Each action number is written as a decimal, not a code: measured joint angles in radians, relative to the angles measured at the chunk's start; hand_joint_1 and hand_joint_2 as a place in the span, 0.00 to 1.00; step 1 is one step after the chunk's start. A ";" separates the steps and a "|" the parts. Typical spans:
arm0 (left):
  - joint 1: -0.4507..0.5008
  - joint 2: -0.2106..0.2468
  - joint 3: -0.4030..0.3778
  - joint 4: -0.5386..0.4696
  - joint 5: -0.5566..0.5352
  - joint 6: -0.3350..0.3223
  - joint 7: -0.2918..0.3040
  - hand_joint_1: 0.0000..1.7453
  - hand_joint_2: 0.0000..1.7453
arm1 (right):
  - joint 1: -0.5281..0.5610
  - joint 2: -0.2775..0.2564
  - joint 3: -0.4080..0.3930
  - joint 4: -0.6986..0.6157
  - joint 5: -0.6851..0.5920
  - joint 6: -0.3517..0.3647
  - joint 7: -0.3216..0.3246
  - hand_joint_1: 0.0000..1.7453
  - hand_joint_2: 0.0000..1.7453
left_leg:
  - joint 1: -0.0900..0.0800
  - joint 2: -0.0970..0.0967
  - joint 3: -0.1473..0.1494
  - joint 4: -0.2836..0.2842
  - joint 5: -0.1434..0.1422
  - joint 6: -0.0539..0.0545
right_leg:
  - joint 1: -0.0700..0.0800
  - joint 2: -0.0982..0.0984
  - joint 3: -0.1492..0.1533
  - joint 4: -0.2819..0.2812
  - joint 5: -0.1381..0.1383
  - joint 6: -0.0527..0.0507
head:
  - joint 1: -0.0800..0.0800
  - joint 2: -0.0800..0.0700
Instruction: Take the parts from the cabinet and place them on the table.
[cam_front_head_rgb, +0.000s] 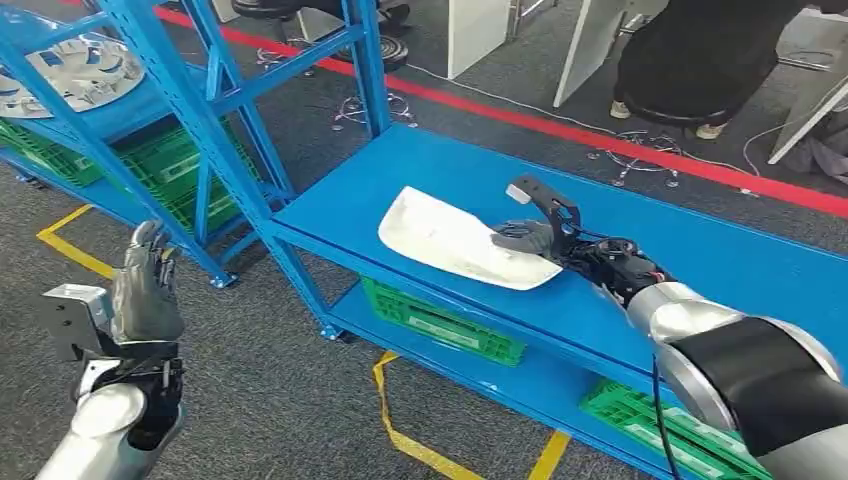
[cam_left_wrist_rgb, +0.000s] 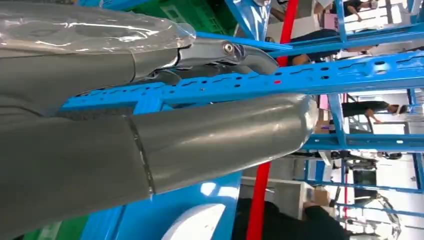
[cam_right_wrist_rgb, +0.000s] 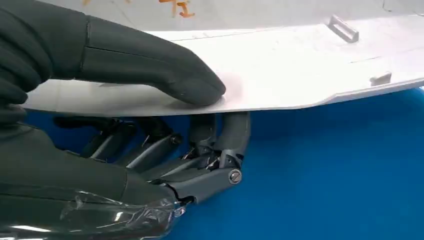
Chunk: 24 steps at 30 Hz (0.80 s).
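A white moulded panel part (cam_front_head_rgb: 450, 240) lies low over the blue table top (cam_front_head_rgb: 700, 260), near its left end. My right hand (cam_front_head_rgb: 540, 235) grips the part's right edge. In the right wrist view the thumb (cam_right_wrist_rgb: 150, 70) presses on top of the white part (cam_right_wrist_rgb: 310, 65) and the dark fingers (cam_right_wrist_rgb: 215, 145) curl beneath it, just above the blue surface. My left hand (cam_front_head_rgb: 148, 290) is raised out over the floor left of the table, fingers upright and holding nothing. The left wrist view shows that hand (cam_left_wrist_rgb: 175, 135) with the blue rack behind it.
The blue cabinet rack (cam_front_head_rgb: 215, 110) stands at the left, with a silver wheel cover (cam_front_head_rgb: 75, 75) on a shelf and green crates (cam_front_head_rgb: 170, 170) below. More green crates (cam_front_head_rgb: 440, 320) sit under the table. A seated person (cam_front_head_rgb: 700, 60) is beyond the red floor line (cam_front_head_rgb: 600, 135).
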 joint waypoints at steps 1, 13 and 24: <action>0.000 0.000 0.000 0.000 0.000 0.000 0.000 0.00 0.00 | 0.000 0.000 0.000 0.000 0.000 0.000 -0.003 1.00 1.00 | 0.000 0.000 0.000 0.000 0.000 0.000 | 0.000 0.000 0.000 0.000 0.000 0.000 | 0.000 0.000; 0.001 0.000 0.000 -0.002 -0.002 0.012 -0.004 0.00 0.00 | 0.001 0.000 -0.002 0.000 -0.059 -0.036 -0.063 1.00 1.00 | 0.000 0.000 0.000 0.000 0.000 0.000 | 0.000 0.000 0.000 0.000 0.000 0.000 | 0.000 0.000; 0.013 0.002 0.000 -0.005 -0.002 0.016 -0.007 0.00 0.00 | 0.019 0.001 -0.040 0.000 -0.167 -0.012 -0.176 1.00 1.00 | 0.000 0.000 -0.002 0.000 -0.001 0.001 | 0.000 0.000 -0.001 0.000 0.000 0.000 | 0.000 0.000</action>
